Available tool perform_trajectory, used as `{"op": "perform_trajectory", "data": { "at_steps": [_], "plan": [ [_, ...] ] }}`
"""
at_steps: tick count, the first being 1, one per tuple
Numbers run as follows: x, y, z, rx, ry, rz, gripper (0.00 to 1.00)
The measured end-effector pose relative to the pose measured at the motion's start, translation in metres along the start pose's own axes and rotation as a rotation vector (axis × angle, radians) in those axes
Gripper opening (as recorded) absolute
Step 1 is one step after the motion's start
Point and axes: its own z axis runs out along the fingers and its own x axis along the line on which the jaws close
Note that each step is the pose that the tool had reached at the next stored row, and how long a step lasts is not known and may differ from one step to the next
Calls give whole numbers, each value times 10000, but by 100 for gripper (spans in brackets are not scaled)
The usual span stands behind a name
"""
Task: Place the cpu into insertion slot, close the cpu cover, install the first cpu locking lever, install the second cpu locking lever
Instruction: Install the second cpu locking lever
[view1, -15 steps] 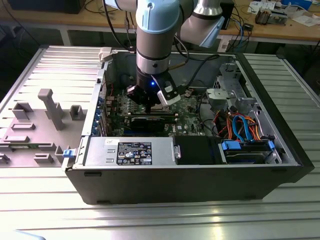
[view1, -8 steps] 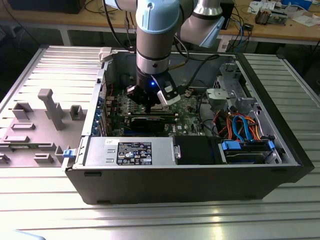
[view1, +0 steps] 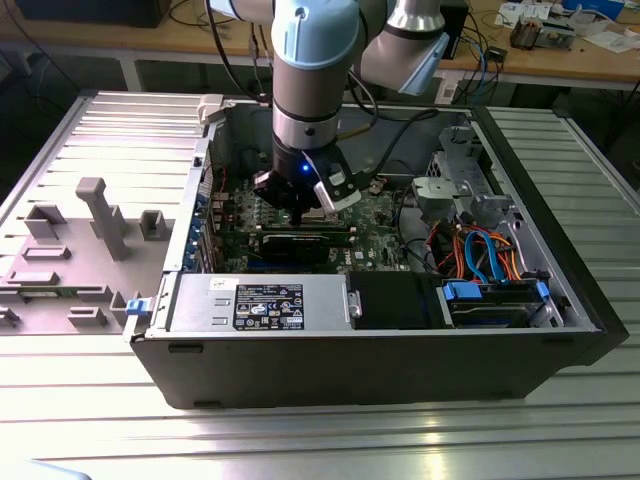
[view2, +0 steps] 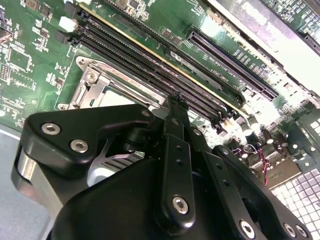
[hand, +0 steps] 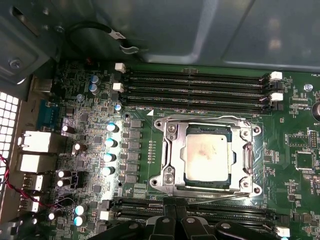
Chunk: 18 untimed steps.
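Cpu (hand: 207, 157) seated flat in the slot (hand: 176, 156), silvery-tan top showing through the window of the cover (hand: 246, 159). Cover down over the chip, silver frame lying on all four sides, screws at its corners. Wire levers along the frame's edges, latched or not: cannot tell. Green board (hand: 295, 165) all around; long black memory slots (hand: 195, 85) on one side of the socket, another bank (hand: 200, 207) on the opposite side. Row of small capacitors (hand: 109, 150) just beside the socket, metal port blocks (hand: 35, 142) farther out by the case wall.

Tool (hand: 170, 206) low over the board near the socket, black fingers (view2: 175, 120) ending at the memory slots just beside the frame. Fingers close together, nothing between them as far as seen in both wrist views; touching the board or not: cannot tell. In the second wrist view, socket corner (view2: 92, 82) partly hidden behind the tool's black body.

In the exterior view, arm (view1: 305, 60) coming straight down into the open case (view1: 400, 365), wrist vertical, tool (view1: 303, 208) over the board's middle, a blue light on the wrist. Grey power supply (view1: 265, 305) along the near wall, drive bay with orange and blue cables (view1: 480, 255) toward the exterior view's right. Case lying on a ribbed metal table (view1: 320, 440), grey fixtures (view1: 100, 215) to the exterior view's left.
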Motion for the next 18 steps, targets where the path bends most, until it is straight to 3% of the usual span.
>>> {"op": "perform_trajectory", "data": {
  "at_steps": [5,9,12,15,18],
  "plan": [
    [56,-10,15,-119,3,5,11],
    [75,-26,29,-139,3,5,11],
    [87,-51,39,-205,-1,3,11],
    [101,-69,60,-340,-10,-1,11],
    [111,-72,75,-410,-15,-4,11]
  ]
}}
